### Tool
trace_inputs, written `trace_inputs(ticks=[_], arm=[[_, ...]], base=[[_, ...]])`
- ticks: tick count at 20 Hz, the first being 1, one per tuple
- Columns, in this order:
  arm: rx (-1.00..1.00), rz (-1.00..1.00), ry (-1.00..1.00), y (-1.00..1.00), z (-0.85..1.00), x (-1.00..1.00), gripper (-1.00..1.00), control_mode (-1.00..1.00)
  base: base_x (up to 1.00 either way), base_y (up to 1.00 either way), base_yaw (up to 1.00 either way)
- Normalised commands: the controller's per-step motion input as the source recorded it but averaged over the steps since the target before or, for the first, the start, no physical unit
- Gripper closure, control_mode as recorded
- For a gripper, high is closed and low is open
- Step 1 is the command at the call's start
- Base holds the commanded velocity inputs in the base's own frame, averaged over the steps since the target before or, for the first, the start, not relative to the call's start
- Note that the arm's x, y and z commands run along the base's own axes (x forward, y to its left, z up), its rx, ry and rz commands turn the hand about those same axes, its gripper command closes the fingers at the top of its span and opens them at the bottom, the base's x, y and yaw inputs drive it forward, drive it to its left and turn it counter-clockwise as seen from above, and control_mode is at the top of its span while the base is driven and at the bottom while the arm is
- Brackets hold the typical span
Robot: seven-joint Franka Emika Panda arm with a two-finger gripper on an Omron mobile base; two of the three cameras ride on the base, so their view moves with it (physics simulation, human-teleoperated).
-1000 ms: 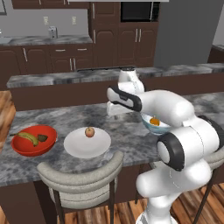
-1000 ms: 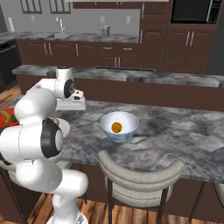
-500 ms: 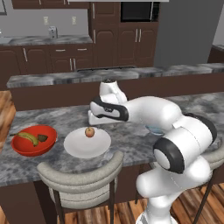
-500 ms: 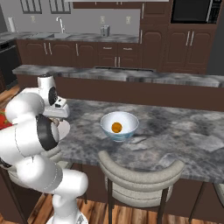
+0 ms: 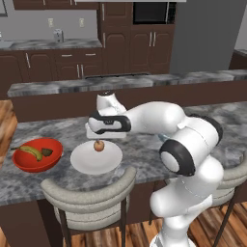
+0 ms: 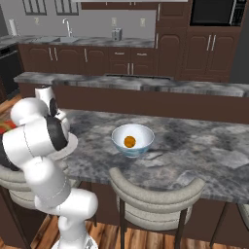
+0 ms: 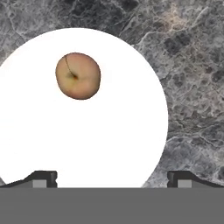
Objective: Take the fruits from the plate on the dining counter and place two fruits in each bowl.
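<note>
End effector (image 7: 111,177): jaws spread wide, nothing between them; both tips visible low in the hand view, well apart. It hangs above the plate, pointing down.
Apple (image 7: 78,75): lies on the plate, ahead of the fingertips and off toward the left-hand tip in the hand view; not centred between the jaws. Roughly round, stem dimple facing up, so no long axis to align with.
Key relation: judged, the end effector must shift toward the apple, forward and to that side, before descending; as it stands the tips would close on bare plate.
Plate (image 5: 108,164): white, on the surface, apple (image 5: 99,145) its only load.
Red bowl (image 5: 19,162): just beside the plate, holds the banana (image 5: 30,152) and the dark green fruit (image 5: 47,152); two fruits, quota met.
White-blue bowl (image 6: 133,149): further along the surface (image 6: 194,146), well apart from the plate, holds the orange (image 6: 129,141) alone.
Progress: judged, one fruit outstanding, the apple, bound for the white-blue bowl.
</note>
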Motion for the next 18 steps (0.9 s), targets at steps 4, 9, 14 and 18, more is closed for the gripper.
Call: trace_inputs(ticks=[4,9,14,18], arm=[[-0.09,-0.01,0.06,0.11,-0.36,0.36,-1.00,-1.00],[-0.05,0.00,0.01,0.09,-0.27,0.39,-1.00,-1.00],[0.00,0.00,0.00,0.18,-0.29,0.29,-1.00,-1.00],[0.00,0.00,0.00,0.03,-0.31,0.30,-1.00,-1.00]], base=[[0.00,0.00,0.00],[0.00,0.00,0.00],[0.00,0.00,0.00],[0.00,0.00,0.00]])
